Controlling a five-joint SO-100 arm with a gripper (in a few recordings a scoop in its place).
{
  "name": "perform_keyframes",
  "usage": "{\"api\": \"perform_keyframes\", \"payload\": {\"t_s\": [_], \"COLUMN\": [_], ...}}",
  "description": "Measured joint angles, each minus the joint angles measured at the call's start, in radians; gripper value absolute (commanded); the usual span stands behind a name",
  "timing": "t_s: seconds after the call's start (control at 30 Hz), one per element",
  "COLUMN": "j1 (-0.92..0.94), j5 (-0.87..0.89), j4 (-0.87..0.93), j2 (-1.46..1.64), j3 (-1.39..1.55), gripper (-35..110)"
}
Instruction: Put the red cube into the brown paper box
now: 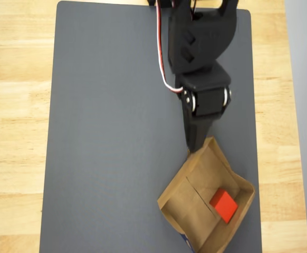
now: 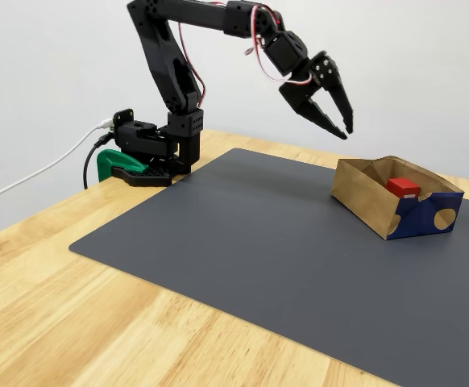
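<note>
The red cube (image 1: 224, 205) (image 2: 402, 188) lies inside the brown paper box (image 1: 193, 182) (image 2: 363, 197), toward its right wall in the overhead view. The box stands at the far right of the grey mat in the fixed view, with a blue patch on its end wall. My black gripper (image 1: 195, 145) (image 2: 346, 132) hangs in the air above and just behind the box's far corner. Its jaws are shut with nothing between them in the fixed view. It touches neither the cube nor the box.
A dark grey mat (image 1: 116, 132) (image 2: 283, 242) covers the wooden table (image 1: 16, 105) (image 2: 73, 322). The arm's base (image 2: 150, 149) with a green clamp and cables sits at the table's back left in the fixed view.
</note>
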Motion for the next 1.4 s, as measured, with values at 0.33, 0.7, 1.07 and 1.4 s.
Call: {"api": "perform_keyframes", "payload": {"t_s": [0.33, 0.7, 1.07, 1.4], "j1": [0.115, 0.15, 0.158, 0.143], "j5": [0.008, 0.052, 0.017, 0.017], "j4": [0.204, 0.351, 0.42, 0.42], "j2": [0.857, 0.945, 0.943, 0.943], "j3": [0.374, 0.472, 0.551, 0.551], "gripper": [0, 0, 0, 0]}}
